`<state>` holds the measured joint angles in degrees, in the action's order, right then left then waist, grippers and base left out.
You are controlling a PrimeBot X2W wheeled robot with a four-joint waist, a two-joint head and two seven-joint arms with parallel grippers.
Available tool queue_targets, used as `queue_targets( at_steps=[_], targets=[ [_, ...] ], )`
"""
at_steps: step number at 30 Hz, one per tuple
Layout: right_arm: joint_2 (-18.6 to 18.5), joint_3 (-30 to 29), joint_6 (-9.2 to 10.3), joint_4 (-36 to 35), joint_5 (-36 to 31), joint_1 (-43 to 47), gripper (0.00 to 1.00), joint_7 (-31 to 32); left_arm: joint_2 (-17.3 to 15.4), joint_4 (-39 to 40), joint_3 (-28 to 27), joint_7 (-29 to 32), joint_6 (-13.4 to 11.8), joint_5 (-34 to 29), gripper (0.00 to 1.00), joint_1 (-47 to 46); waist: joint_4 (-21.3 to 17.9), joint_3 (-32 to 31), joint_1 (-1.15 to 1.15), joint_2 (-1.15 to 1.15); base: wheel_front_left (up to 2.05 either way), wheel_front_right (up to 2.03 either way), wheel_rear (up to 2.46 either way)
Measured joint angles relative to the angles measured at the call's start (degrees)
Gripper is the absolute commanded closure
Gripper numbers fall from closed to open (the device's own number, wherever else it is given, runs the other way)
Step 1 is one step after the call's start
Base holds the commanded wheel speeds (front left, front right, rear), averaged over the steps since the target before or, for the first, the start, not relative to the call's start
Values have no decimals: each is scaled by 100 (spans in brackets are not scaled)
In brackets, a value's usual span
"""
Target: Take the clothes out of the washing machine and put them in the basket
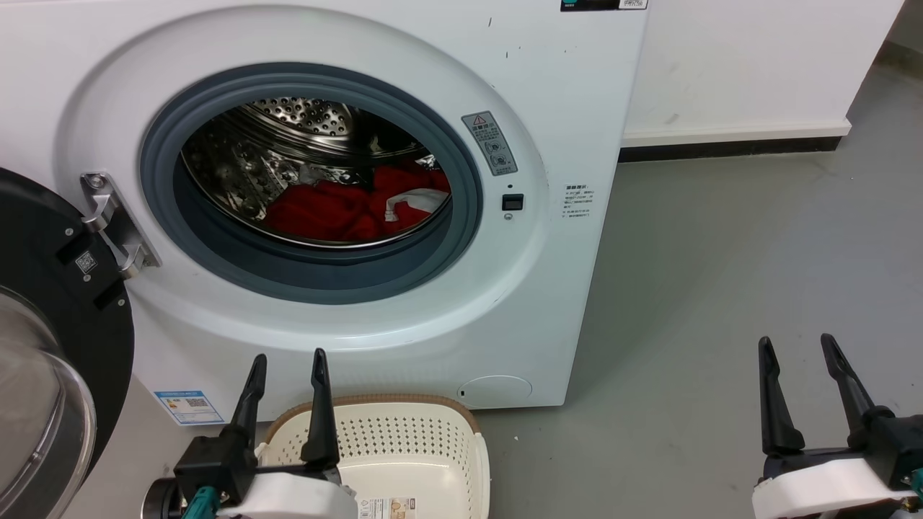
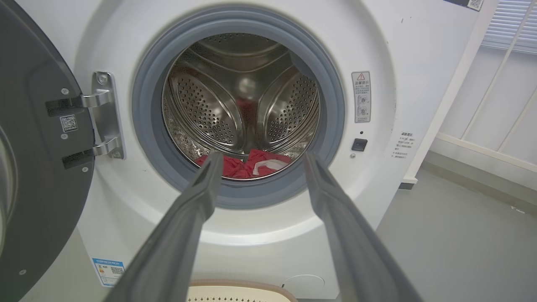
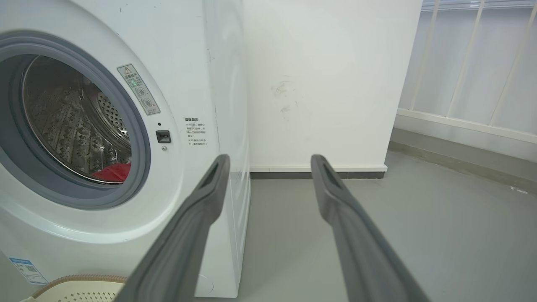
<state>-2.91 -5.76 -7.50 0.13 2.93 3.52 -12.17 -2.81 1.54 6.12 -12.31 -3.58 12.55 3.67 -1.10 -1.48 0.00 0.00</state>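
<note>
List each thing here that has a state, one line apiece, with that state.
washing machine door: swung wide open.
clothes: bunched at the bottom of the drum, ungrasped.
basket: upright on the floor, no clothes in the part visible.
left gripper: open, empty.
right gripper: open, empty.

A scuffed white wall (image 3: 319,84) with a dark skirting strip (image 1: 728,148) meets a smooth grey floor (image 1: 721,274); white vertical bars (image 3: 463,63) run beside the wall.
</note>
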Motion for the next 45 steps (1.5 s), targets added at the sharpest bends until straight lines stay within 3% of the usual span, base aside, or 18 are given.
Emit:
queue_targets(
  at_steps=[23,45],
  targets=[
    [0,43,-1,-186,-1120,147,0,-292,-4,-209,-5,-266,46,-916,0,204,-15,-90,0,0,0,0,0],
    [0,-51,-1,221,-760,143,0,-292,-4,-240,33,-276,115,-900,0,193,-23,62,0,0,0,0,0]
  ],
)
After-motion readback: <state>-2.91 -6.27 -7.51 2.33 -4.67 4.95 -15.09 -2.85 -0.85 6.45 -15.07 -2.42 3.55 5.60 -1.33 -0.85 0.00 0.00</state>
